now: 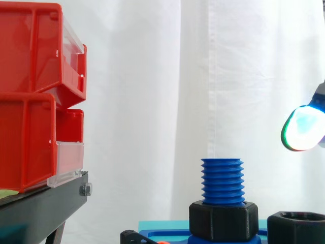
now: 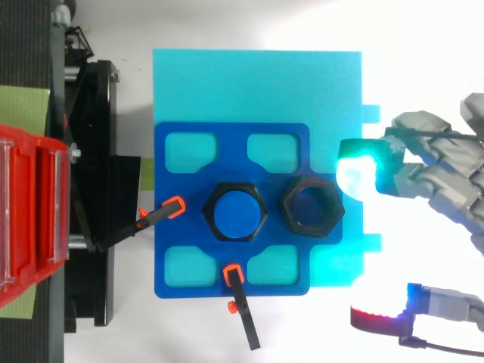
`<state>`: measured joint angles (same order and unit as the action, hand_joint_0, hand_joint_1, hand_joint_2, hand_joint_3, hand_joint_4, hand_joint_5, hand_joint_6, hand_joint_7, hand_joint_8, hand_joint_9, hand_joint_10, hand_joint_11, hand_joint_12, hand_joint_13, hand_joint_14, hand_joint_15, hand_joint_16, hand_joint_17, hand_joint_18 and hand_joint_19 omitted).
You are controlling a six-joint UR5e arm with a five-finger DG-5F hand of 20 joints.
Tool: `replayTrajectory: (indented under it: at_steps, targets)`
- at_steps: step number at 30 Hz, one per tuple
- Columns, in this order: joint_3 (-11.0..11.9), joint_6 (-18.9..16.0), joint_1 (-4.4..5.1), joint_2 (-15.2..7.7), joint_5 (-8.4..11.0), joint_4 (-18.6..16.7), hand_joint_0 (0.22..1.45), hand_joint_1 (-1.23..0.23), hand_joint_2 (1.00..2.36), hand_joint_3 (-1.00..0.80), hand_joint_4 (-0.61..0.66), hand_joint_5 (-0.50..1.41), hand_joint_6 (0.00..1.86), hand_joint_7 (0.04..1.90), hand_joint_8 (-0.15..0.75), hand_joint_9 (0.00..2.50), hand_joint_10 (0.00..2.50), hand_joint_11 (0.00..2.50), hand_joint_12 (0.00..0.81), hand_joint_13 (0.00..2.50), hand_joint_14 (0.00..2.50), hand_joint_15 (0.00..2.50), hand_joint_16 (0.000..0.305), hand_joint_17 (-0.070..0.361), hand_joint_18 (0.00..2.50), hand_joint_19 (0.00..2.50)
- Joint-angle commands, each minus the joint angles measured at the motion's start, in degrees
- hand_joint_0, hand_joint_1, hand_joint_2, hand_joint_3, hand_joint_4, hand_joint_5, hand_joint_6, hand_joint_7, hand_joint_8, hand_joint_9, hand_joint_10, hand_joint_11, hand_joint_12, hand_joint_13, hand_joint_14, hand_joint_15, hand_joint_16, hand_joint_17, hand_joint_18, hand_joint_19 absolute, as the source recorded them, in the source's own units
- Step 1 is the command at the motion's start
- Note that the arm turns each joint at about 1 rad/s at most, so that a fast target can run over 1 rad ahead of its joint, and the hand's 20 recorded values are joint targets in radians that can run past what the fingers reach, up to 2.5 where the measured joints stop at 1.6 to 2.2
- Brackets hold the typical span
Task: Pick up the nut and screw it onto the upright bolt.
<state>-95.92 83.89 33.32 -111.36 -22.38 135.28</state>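
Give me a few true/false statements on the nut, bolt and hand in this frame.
1. The loose nut lies on the blue plate beside the bolt. True.
2. The hand grips the loose nut. False: its fingers are open and apart from it, off to the side.
3. A second nut sits round the bolt's base. True.
4. The bins stand on the plate. False: they sit on a black stand, apart from the plate.

Hand (image 2: 442,170) mostly beyond right edge
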Motion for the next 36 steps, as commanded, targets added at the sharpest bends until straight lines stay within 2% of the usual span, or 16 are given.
replayTrajectory:
  at_steps: [1,2,4,6,7,8,10,11,12,18,20,22,24,33,36]
  targets:
    - [0.4,0.6,0.17,-1.3,1.64,-1.3,0.46,-0.74,1.00,-0.50,0.17,-0.24,0.50,0.76,0.252,0.34,0.00,0.00,0.311,0.42,0.00,0.00,0.032,0.073,0.15,0.00]
    - [0.5,0.7,0.17,-1.4,1.99,-1.7,0.46,-0.74,1.00,-0.50,0.17,-0.24,0.50,0.76,0.252,0.34,0.00,0.00,0.312,0.42,0.00,0.00,0.032,0.073,0.15,0.00]
    - [0.6,1.5,0.43,-1.4,4.54,-3.4,0.46,-0.74,1.00,-0.50,0.17,-0.24,0.50,0.76,0.253,0.34,0.00,0.00,0.312,0.42,0.00,0.00,0.032,0.073,0.15,0.00]
    - [0.5,1.7,0.52,-1.4,5.16,-3.6,0.46,-0.74,1.00,-0.50,0.17,-0.24,0.50,0.76,0.253,0.34,0.00,0.00,0.313,0.42,0.00,0.00,0.033,0.074,0.15,0.00]
    - [0.6,2.9,0.61,-1.5,7.00,-4.6,0.46,-0.74,1.00,-0.50,0.17,-0.24,0.50,0.76,0.253,0.34,0.00,0.00,0.313,0.42,0.00,0.00,0.033,0.074,0.15,0.00]
    - [0.6,2.9,0.61,-1.5,7.00,-4.6,0.46,-0.74,1.00,-0.50,0.17,-0.24,0.50,0.76,0.253,0.34,0.00,0.00,0.312,0.42,0.00,0.00,0.033,0.074,0.16,0.00]
    - [0.5,3.7,0.70,-1.5,9.02,-5.7,0.46,-0.74,1.00,-0.50,0.17,-0.24,0.50,0.76,0.253,0.34,0.00,0.00,0.314,0.42,0.00,0.00,0.033,0.074,0.16,0.00]
    - [0.6,3.7,0.79,-1.5,9.37,-6.0,0.46,-0.74,1.00,-0.50,0.17,-0.24,0.50,0.76,0.254,0.34,0.00,0.00,0.314,0.42,0.00,0.00,0.033,0.075,0.16,0.00]
    - [0.5,3.2,0.79,-1.5,10.52,-6.5,0.46,-0.73,1.00,-0.50,0.17,-0.24,0.50,0.76,0.253,0.34,0.00,0.00,0.314,0.42,0.00,0.00,0.033,0.075,0.16,0.00]
    - [0.5,2.9,0.79,-1.6,10.61,-6.5,0.46,-0.72,1.00,-0.50,0.17,-0.24,0.50,0.76,0.254,0.34,0.00,0.00,0.315,0.42,0.00,0.00,0.033,0.075,0.16,0.00]
    - [0.5,2.8,0.79,-2.9,10.78,-6.5,0.46,-0.72,1.00,-0.50,0.17,-0.24,0.50,0.76,0.253,0.34,0.00,0.00,0.316,0.42,0.00,0.00,0.033,0.075,0.16,0.00]
    - [0.5,2.2,1.05,-3.3,11.04,-6.7,0.46,-0.72,1.00,-0.50,0.17,-0.24,0.50,0.76,0.254,0.34,0.00,0.00,0.316,0.42,0.00,0.00,0.034,0.075,0.16,0.00]
    - [0.5,0.7,1.14,-4.4,11.13,-7.5,0.46,-0.72,1.00,-0.50,0.17,-0.24,0.50,0.76,0.254,0.34,0.00,0.00,0.316,0.42,0.00,0.00,0.034,0.076,0.16,0.00]
    - [0.6,0.7,1.14,-4.6,11.22,-8.4,0.46,-0.71,1.00,-0.50,0.17,-0.24,0.50,0.76,0.254,0.34,0.00,0.00,0.318,0.42,0.00,0.00,0.034,0.077,0.16,0.00]
    - [0.5,0.9,1.14,-4.7,11.84,-9.0,0.46,-0.74,1.00,-0.50,0.17,-0.24,0.50,0.76,0.253,0.34,0.00,0.00,0.321,0.41,0.00,0.00,0.035,0.078,0.16,0.00]
